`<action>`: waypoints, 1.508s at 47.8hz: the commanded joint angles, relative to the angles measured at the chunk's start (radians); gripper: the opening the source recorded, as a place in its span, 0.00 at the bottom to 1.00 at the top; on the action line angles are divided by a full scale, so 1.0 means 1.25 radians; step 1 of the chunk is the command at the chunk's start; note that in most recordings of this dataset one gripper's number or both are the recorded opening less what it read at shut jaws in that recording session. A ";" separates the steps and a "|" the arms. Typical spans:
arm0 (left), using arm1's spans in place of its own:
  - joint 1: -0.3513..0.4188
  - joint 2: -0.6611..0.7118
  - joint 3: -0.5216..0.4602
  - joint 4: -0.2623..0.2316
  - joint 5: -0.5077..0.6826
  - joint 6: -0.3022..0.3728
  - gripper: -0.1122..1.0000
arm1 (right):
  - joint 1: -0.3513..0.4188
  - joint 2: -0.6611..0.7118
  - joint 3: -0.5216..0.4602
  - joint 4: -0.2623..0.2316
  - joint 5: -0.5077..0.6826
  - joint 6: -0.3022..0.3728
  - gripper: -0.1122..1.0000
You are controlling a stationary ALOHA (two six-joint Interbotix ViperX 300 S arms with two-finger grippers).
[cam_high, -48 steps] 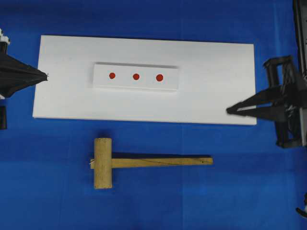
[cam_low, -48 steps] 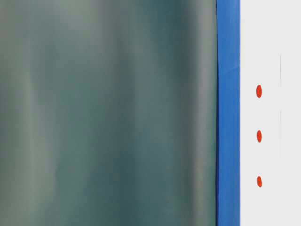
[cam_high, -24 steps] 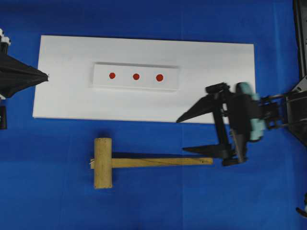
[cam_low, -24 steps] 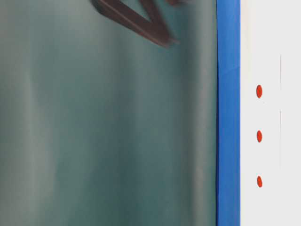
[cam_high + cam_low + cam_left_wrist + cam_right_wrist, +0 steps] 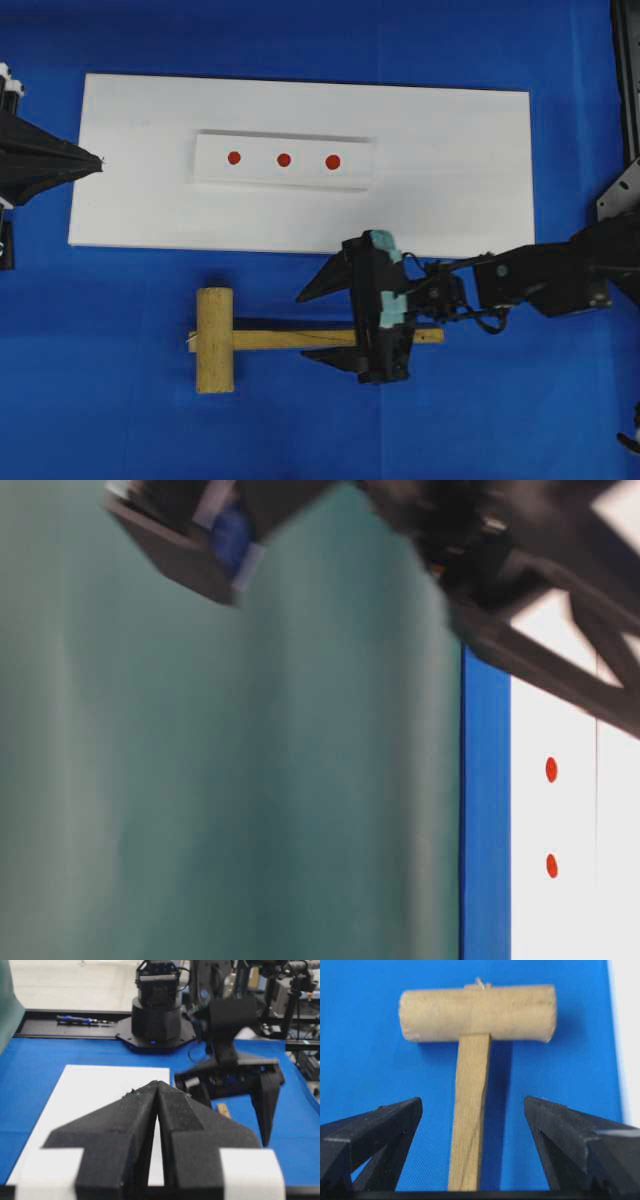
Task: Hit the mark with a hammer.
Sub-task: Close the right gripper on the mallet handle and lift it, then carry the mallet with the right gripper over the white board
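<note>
The hammer lies flat on the blue mat in front of the white board, head (image 5: pixel 214 340) to the left and handle (image 5: pixel 290 338) running right. My right gripper (image 5: pixel 303 327) is open and straddles the handle near its middle, one finger on each side. The right wrist view shows the handle (image 5: pixel 470 1110) between the spread fingers of that gripper (image 5: pixel 472 1102), with blue mat showing on both sides and the head (image 5: pixel 477 1012) beyond. Three red marks (image 5: pixel 284 159) sit in a row on a raised white strip. My left gripper (image 5: pixel 98 160) is shut and empty at the board's left edge.
The white board (image 5: pixel 450 150) lies across the mat behind the hammer. In the left wrist view the right arm's base (image 5: pixel 157 1020) stands at the far end, with a blue-handled tool (image 5: pixel 80 1020) beside it. The table-level view is mostly blurred green, with two marks (image 5: pixel 551 769) visible.
My right gripper has opened and swung from the right edge leftward and forward, arriving over the hammer handle. The left gripper and the hammer have not moved.
</note>
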 commanded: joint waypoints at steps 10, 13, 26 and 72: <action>-0.002 0.005 -0.004 -0.001 -0.005 -0.001 0.10 | 0.017 0.099 -0.065 0.048 -0.026 -0.001 0.91; -0.002 0.005 -0.001 -0.001 -0.005 -0.001 0.10 | 0.018 0.118 -0.074 0.056 -0.026 -0.001 0.91; -0.001 0.001 0.004 -0.001 0.000 -0.002 0.10 | 0.018 0.153 -0.103 0.064 -0.026 -0.011 0.87; -0.002 -0.004 0.002 -0.002 0.036 -0.021 0.10 | -0.013 -0.092 -0.106 0.061 0.131 -0.026 0.19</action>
